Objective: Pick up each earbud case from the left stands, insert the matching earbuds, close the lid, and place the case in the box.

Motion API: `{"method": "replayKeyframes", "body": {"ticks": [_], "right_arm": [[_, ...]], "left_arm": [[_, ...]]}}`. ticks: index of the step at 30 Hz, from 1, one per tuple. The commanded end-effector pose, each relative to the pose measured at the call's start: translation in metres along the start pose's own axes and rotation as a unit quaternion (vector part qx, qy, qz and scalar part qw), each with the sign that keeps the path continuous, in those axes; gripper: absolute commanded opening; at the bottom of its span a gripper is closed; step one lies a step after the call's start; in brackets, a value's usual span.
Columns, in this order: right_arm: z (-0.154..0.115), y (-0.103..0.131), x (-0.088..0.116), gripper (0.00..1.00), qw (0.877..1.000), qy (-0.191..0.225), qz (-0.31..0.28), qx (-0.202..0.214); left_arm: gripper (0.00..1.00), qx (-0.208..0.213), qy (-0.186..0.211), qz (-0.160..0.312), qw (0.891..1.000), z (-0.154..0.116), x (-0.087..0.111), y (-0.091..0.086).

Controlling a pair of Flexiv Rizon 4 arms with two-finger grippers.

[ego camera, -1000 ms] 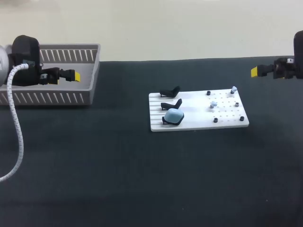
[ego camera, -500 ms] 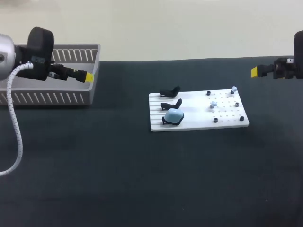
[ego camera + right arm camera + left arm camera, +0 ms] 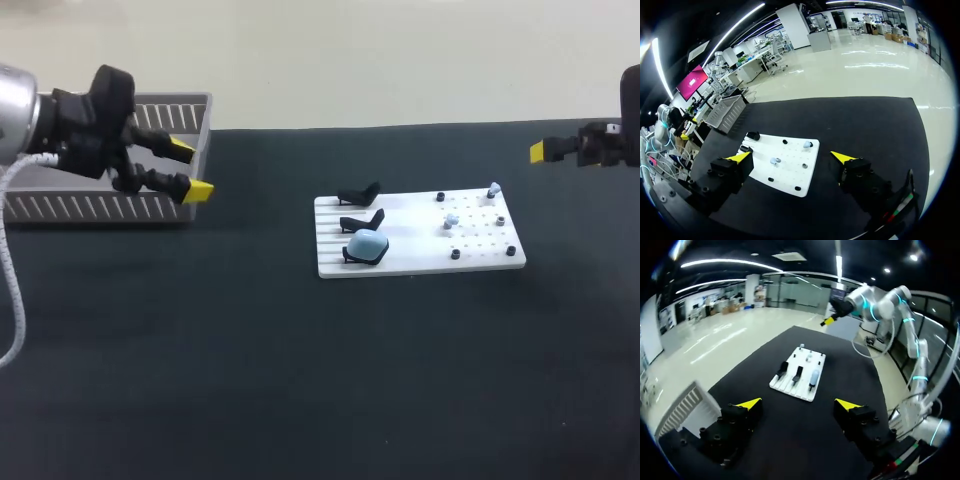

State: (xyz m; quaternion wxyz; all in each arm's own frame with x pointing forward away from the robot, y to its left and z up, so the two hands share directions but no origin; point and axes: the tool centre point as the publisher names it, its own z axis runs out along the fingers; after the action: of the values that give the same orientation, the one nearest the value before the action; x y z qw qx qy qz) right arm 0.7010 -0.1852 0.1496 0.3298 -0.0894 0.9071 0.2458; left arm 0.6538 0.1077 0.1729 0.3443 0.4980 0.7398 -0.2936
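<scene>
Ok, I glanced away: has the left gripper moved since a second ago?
Yes. The left gripper has shifted over the basket to its right end, toward the white board.

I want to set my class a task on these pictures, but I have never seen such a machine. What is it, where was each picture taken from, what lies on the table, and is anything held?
It is a robot with two arms at a dark table. The head view looks down from above and behind. In it the left arm comes in at the left and the right arm at the right. The two round pictures come from cameras on the wrists, each looking out past that arm's yellow-tipped jaws. Both pairs of jaws stand open and hold nothing. On the table lies a white board with three black stands. The nearest stand carries a blue case. Small pale earbuds sit on the board's other half. A slatted box stands by the left arm.
</scene>
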Motion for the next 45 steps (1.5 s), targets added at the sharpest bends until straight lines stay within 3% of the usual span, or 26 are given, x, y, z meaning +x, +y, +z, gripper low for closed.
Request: {"method": "replayKeyframes", "body": {"ticks": [1, 14, 23, 37, 45], "right_arm": [[0.000, 0.000, 0.000, 1.00, 1.000, 0.000, 0.000, 0.000], [0.000, 0.000, 0.000, 1.00, 1.000, 0.000, 0.000, 0.000], [0.000, 0.000, 0.000, 1.00, 1.000, 0.000, 0.000, 0.000], [0.000, 0.000, 0.000, 1.00, 1.000, 0.000, 0.000, 0.000], [0.000, 0.000, 0.000, 1.00, 1.000, 0.000, 0.000, 0.000]], "left_arm": [[1.00, 0.132, 0.040, 0.158, 0.978, -0.001, 0.001, 0.005], [1.00, 0.132, 0.040, 0.158, 0.978, -0.001, 0.001, 0.005], [1.00, 0.121, -0.003, 0.140, 0.983, 0.039, 0.014, -0.014], [1.00, 0.125, -0.019, 0.147, 0.981, 0.096, 0.018, -0.040], [1.00, 0.126, -0.020, 0.167, 0.978, 0.115, 0.016, -0.047]]}}
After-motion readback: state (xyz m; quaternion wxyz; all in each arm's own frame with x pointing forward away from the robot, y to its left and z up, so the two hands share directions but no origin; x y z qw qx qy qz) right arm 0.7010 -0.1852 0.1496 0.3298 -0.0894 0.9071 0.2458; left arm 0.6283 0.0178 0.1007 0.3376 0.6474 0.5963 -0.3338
